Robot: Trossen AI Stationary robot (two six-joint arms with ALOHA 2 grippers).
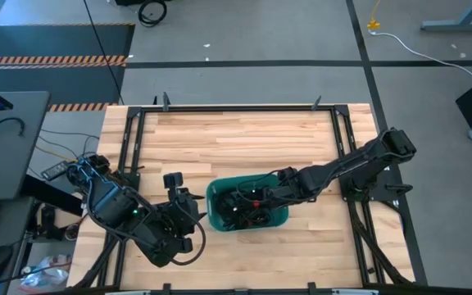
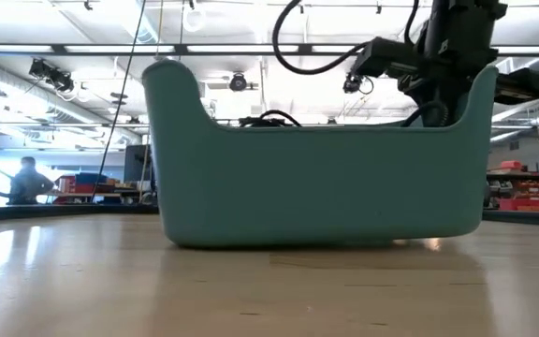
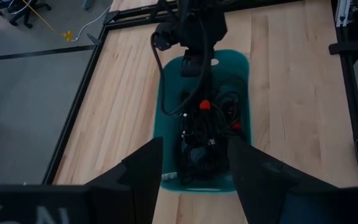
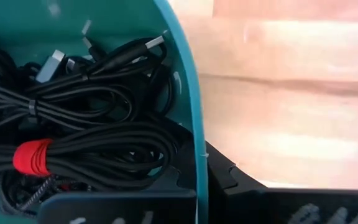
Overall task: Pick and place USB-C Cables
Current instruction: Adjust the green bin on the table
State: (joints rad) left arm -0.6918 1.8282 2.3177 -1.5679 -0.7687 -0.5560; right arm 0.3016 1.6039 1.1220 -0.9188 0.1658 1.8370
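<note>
Your teal bin (image 1: 218, 193), lower centre of the overhead frame, holds the USB-C Cables (image 1: 248, 206), a black tangle with one red tie (image 4: 32, 156). Your right gripper (image 1: 256, 201) grips its rim, fingers together; your left gripper (image 1: 188, 215) waits just left, fingers apart, empty.

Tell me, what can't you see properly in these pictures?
- Low view: the teal plastic bin wall hides most of the thin black USB-C cables.
- Right wrist view: right gripper fingers sit partly hidden on either side of the bin rim.
- High view: cables too small to count.
</note>
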